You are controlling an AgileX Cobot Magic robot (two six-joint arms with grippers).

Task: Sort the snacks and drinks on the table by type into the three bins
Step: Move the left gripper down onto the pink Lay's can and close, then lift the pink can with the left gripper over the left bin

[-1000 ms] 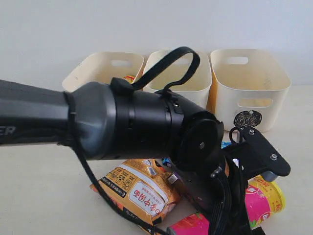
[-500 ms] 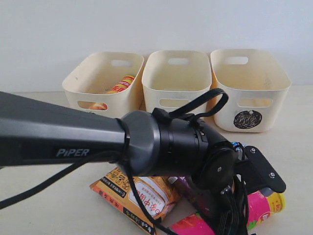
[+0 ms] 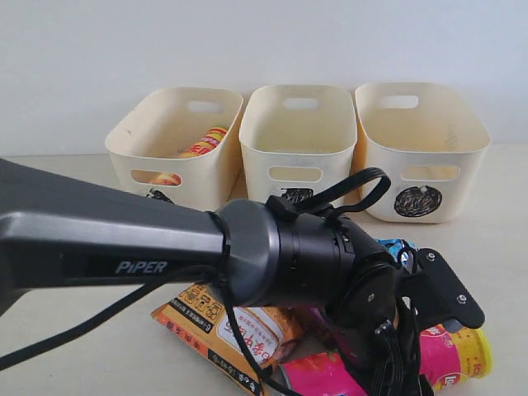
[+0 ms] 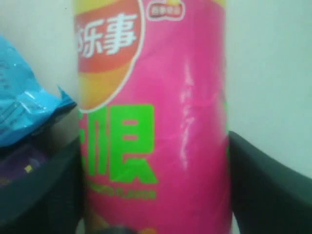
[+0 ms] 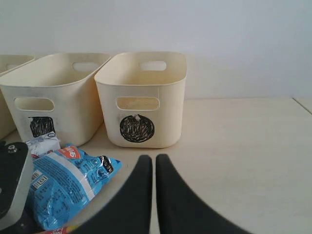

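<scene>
The pink chip tube [image 4: 156, 122] fills the left wrist view, lying on the table [image 3: 503, 247]. My left gripper [image 4: 153, 139] is shut on it, one dark finger pressed against each side. From outside, the wrist hides those fingers and the tube's yellow-lidded end [image 3: 458, 356] and some of its pink body show. The orange bag [image 3: 239, 326] lies beside it, and the blue bag [image 5: 63, 185] lies just behind. A small blue-and-white carton [image 5: 44, 145] stands by the square bin [image 5: 48, 97]. The yellow tube [image 3: 202, 142] lies in the triangle bin [image 3: 177, 124]. My right gripper [image 5: 154, 158] hovers shut and empty near the circle bin [image 5: 141, 97].
The left arm's thick black forearm [image 3: 124, 239] crosses the front of the exterior view and hides much of the table. A dark purple patch [image 4: 19, 168] shows under the blue bag. Bare table [image 5: 243, 156] lies to the right of the circle bin.
The left arm has dropped lower and come down over the pink tube, uncovering the bins behind it. The tube's lid end has shifted slightly right and down.
</scene>
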